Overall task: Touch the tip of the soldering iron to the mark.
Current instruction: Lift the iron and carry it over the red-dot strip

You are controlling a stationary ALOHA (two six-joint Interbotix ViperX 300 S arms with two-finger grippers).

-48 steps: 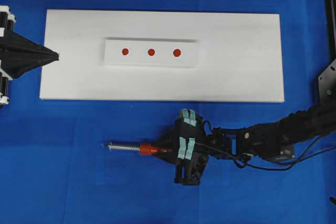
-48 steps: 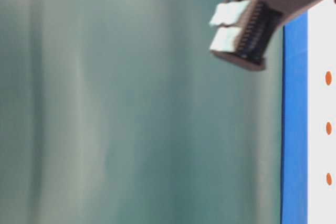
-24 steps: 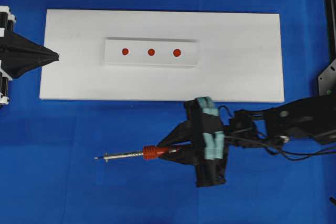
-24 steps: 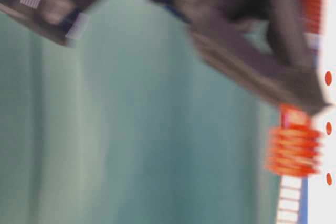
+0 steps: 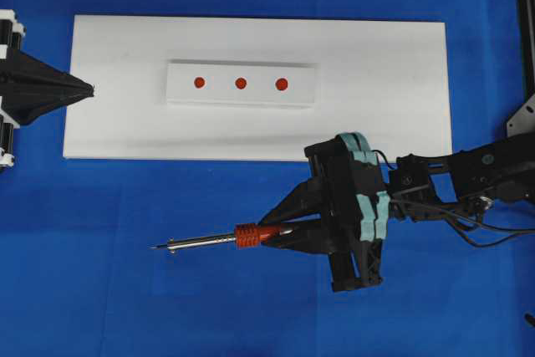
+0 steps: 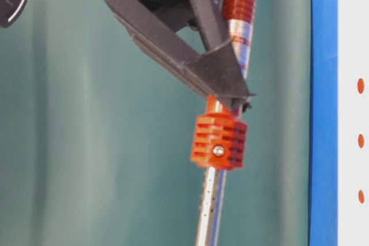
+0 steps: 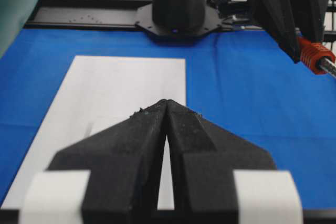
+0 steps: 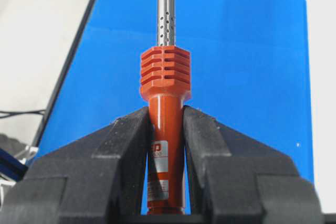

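My right claw (image 5: pixel 280 234) is clamped on the soldering iron (image 5: pixel 244 237), below the white board (image 5: pixel 376 81); my left claw (image 5: pixel 84 88) is pressed together.

You get bright, even light from overhead; the white board (image 5: pixel 259 131) casts only a thin soft shadow on the blue surface (image 5: pixel 125 290). No harsh glare shows on the board. In your table-level view the soldering iron (image 6: pixel 219 142) is sharp, the green backdrop soft. In the left wrist view the left end effector (image 7: pixel 167 106) blurs toward the lens.
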